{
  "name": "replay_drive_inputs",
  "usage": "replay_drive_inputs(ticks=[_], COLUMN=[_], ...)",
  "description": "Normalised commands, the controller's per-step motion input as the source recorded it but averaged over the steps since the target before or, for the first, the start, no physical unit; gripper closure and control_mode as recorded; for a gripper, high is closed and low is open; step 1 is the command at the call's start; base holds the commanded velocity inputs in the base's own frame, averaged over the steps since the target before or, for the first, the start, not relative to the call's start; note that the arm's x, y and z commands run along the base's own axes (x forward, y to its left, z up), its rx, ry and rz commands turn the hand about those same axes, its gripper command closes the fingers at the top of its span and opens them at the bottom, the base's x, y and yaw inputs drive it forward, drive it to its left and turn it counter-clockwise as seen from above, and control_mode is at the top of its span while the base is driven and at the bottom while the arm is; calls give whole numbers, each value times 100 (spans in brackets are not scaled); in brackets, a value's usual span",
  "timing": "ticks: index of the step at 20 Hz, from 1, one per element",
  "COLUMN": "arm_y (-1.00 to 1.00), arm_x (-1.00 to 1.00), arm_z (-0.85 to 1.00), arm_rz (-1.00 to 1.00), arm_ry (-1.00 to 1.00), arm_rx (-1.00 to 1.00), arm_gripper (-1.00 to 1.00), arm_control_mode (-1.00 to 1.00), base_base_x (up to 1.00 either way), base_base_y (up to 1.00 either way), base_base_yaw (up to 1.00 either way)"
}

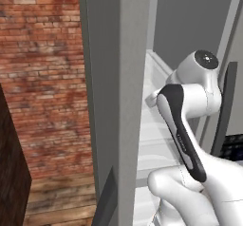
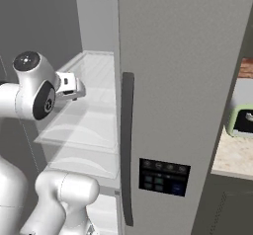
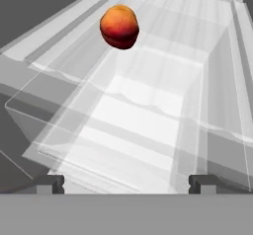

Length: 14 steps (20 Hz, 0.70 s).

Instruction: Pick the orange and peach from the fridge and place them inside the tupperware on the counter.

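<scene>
The peach [image 3: 119, 26], a small red-orange ball with a yellowish top, sits on a pale translucent shelf [image 3: 143, 115] inside the fridge [image 2: 183, 81], toward the shelf's far left part as the hand view frames it, near the left wall and well back from the front edge. It is probably light, and being round it may roll on the smooth shelf if nudged; the skin likely gives a little, so a gentle squeeze across its widest middle, with a finger on each side, looks like the safest hold. The gripper [image 3: 126, 183] is spread wide, its two dark fingertips [image 3: 49, 183] standing far apart at the bottom of the hand view, with nothing between them, and the fruit is still well ahead of them. The hand view gives the fruit and the shelf's ribbed surface; the base views give what it cannot: the right base view shows the white arm [image 2: 34, 88] reaching into the open compartment beside the closed door with its long dark handle [image 2: 127, 145], and the green toaster oven [image 2: 241, 120] on the tabletop [image 2: 230, 157] to the right, while the left base view shows the brick wall [image 1: 42, 73] beyond the fridge side. I cannot make out the orange or the tupperware.
</scene>
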Motion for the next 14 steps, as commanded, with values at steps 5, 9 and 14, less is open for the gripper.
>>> replay_drive_inputs(ticks=[5,9,14], arm_y=[11,20,22], arm_x=[57,58,65], arm_z=[0,0,0], arm_rz=[0,0,0], arm_ry=[0,0,0], arm_rx=[0,4,6], arm_gripper=[-100,-100,-100], arm_control_mode=[-100,-100,-100], base_base_x=[0,0,0], base_base_y=[0,0,0], base_base_yaw=[0,0,0])
